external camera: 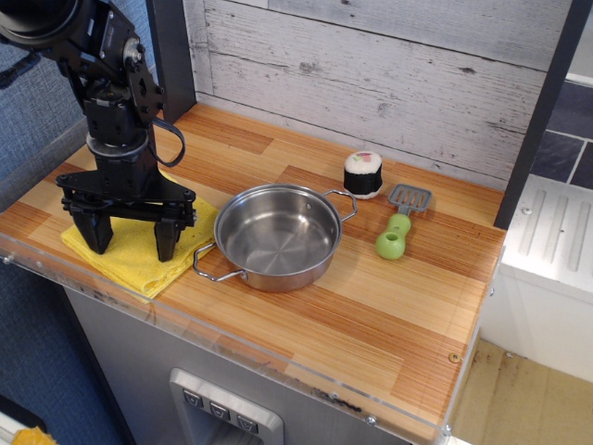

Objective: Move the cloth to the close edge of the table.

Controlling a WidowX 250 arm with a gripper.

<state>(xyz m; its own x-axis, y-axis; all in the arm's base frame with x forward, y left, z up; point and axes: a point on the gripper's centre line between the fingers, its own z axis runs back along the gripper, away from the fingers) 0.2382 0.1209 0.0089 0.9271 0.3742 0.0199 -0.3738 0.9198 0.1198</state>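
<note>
The folded bright yellow cloth (141,263) lies flat at the front left of the wooden table (389,315), its front corner at the clear acrylic rim. My black gripper (131,248) stands upright over the cloth, jaws spread wide. Both fingertips (165,248) are down on the cloth's top surface, and nothing is pinched between them. The arm hides the cloth's back part.
A steel pot (275,234) with two wire handles sits just right of the cloth, its left handle at the cloth's edge. A sushi-roll toy (362,173) and a green-handled spatula (398,229) lie behind and right of it. The whitewashed plank wall runs along the back.
</note>
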